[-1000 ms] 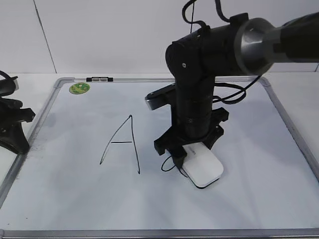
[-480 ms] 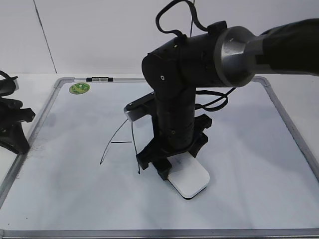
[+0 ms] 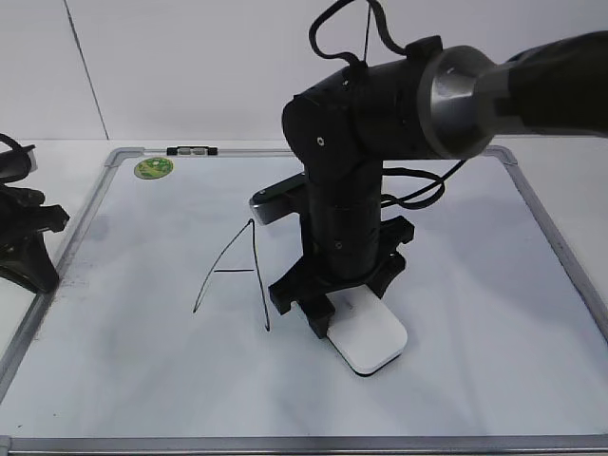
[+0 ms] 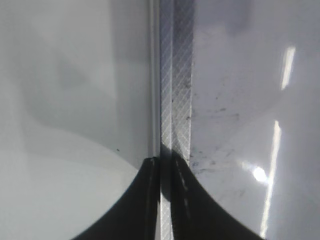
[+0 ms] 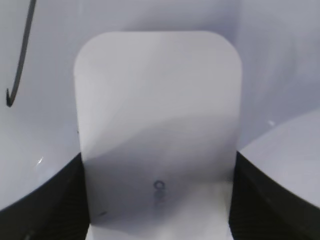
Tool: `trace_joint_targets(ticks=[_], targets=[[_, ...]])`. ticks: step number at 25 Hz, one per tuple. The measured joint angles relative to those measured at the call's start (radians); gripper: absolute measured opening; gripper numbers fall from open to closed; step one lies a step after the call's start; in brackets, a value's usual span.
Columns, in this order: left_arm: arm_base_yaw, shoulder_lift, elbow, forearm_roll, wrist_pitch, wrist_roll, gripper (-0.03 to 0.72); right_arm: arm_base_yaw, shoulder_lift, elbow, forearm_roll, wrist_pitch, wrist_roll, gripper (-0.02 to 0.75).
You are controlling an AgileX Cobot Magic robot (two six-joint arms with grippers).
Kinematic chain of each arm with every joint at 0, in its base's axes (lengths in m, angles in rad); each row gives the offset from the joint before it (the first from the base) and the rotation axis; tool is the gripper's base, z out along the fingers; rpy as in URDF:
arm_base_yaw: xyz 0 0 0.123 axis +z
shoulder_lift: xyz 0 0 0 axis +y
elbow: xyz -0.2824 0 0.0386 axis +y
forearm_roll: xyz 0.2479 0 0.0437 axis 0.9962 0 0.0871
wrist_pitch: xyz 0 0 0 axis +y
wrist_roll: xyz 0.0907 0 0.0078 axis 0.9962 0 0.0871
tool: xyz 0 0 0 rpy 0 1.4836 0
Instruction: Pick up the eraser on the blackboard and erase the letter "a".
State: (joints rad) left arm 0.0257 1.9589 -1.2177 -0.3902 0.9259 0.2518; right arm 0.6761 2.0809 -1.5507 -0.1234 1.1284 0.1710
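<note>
The eraser point(image 3: 372, 339) is a white rounded block lying flat on the blackboard point(image 3: 475, 313), just right of the capital "A" point(image 3: 233, 275). My right gripper point(image 3: 328, 313) is shut on the eraser's far end and presses it on the board. In the right wrist view the eraser point(image 5: 157, 100) fills the space between the black fingers of my right gripper point(image 5: 157, 200). The letter "a" does not show; the arm and eraser cover its spot. My left gripper point(image 3: 24, 252) rests at the board's left edge, and in the left wrist view its jaws point(image 4: 167, 200) are shut over the board's frame point(image 4: 175, 100).
A round green magnet point(image 3: 152, 168) and a black-and-silver clip point(image 3: 190, 150) sit at the board's far left corner. A stroke of the capital "A" point(image 5: 20, 60) shows left of the eraser. The right arm's bulk stands over the board's middle.
The right arm slid the eraser left and toward the front edge, then slightly back right. The thin black stroke seen beside the eraser one second ago no longer shows. The left arm stayed still.
</note>
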Motion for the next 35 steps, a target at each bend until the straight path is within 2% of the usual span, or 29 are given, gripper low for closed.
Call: trace_joint_targets(ticks=[10,18,26,35], targets=[[0.0,0.0,0.0,-0.006,0.0,0.0,0.029,-0.052,0.0,-0.001,-0.002,0.014,0.006,0.53],[0.0,0.0,0.0,-0.006,0.0,0.0,0.029,-0.14,0.0,-0.004,-0.018,0.03,0.019,0.53],[0.0,0.0,0.0,-0.006,0.0,0.0,0.029,-0.154,-0.034,0.006,-0.029,0.01,0.06,0.529],[0.0,0.0,0.0,-0.006,0.0,0.0,0.029,-0.156,-0.101,0.011,-0.179,-0.01,0.234,0.529]])
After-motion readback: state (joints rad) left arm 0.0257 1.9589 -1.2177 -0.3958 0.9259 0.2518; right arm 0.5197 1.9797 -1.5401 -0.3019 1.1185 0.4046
